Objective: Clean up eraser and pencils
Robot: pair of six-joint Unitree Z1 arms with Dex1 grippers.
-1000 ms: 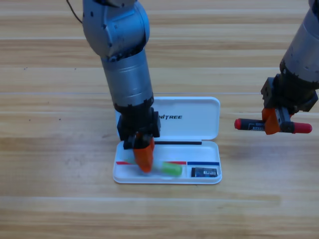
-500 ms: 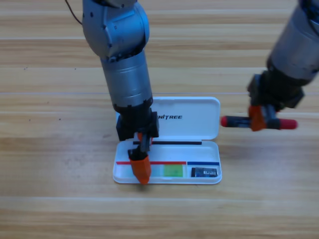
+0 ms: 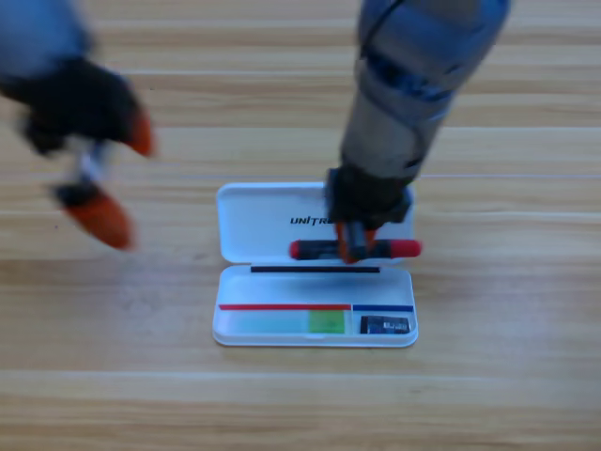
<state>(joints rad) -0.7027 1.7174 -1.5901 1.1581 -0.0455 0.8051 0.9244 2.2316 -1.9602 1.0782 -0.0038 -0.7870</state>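
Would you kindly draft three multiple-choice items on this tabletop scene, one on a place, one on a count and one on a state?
1. Where does the red-ended pencil sit?
A. Held over the white case's lid
B. Flat on the bare table
C. In the left pincer

2. How many things lie in the tray of the white case?
A. None
B. Two
C. Four

3. How is the left pincer?
A. Shut on the eraser
B. Open and holding nothing
C. Shut on the green pencil

Answers:
1. A, since the right pincer grips it at its middle above the open lid.
2. B, since only the green pencil and the eraser lie there, in separate compartments.
3. B, since its orange jaws stand spread apart to the left of the case, with nothing between them.
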